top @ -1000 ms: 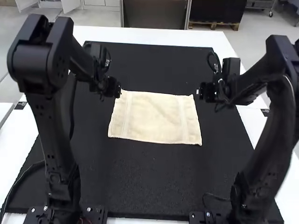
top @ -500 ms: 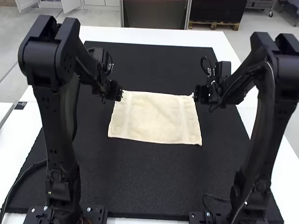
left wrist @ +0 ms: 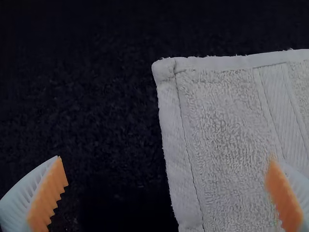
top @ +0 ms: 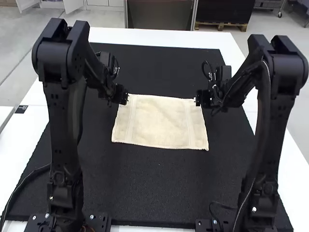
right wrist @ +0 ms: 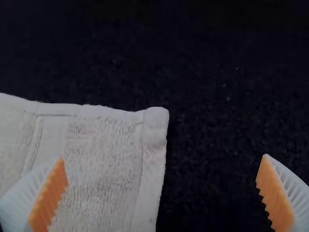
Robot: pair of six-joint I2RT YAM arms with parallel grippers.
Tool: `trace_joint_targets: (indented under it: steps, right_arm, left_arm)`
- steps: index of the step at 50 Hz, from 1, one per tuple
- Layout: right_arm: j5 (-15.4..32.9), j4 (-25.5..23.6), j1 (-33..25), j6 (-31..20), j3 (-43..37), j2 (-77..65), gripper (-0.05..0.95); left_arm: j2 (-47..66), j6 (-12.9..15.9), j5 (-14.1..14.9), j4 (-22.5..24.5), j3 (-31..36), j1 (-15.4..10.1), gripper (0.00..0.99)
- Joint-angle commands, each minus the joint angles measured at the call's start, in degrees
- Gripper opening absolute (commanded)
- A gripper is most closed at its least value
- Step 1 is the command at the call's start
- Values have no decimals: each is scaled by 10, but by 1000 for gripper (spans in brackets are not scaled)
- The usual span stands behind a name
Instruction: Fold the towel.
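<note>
"Two arms are at work here, right? How does the left one stand?"

"The left arm rises nearly upright from the near side of the black mat, bends sharply at its high elbow, then slopes forward and down, slightly inward. That brings the left claw to the towel's far left corner."

"And the right arm?"

"Much the same, mirrored. It goes up to a high elbow, then its forearm slants down and inward, so the right claw is at the far right corner."

"Are they gripping the cloth?"

"No, both are open. In its wrist view the left claw has its fingers spread wide, ribbed orange pads facing each other. One finger overlaps the towel, the other is over bare mat, and the corner lies beyond the fingertips."

"Same on the other side?"

"Yes. The right claw is wide open and empty too, one finger over the cloth and one over the mat. I can't tell whether any fingertip touches the fabric."

"How does the towel lie?"

"Spread flat and unfolded in the middle of the mat, pale, with a woven band running near each side end. The mat itself rests on the white surface."
</note>
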Motion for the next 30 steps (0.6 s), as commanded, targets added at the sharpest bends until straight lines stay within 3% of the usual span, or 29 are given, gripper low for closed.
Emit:
trace_joint_targets:
  steps: [1,30]
  right_arm:
    - [-4,5,12,7,26,19,905]
    - [-3,-1,21,14,80,72,905]
  left_arm:
    - [7,4,7,4,22,-1,957]
    - [49,1,11,19,44,-2,957]
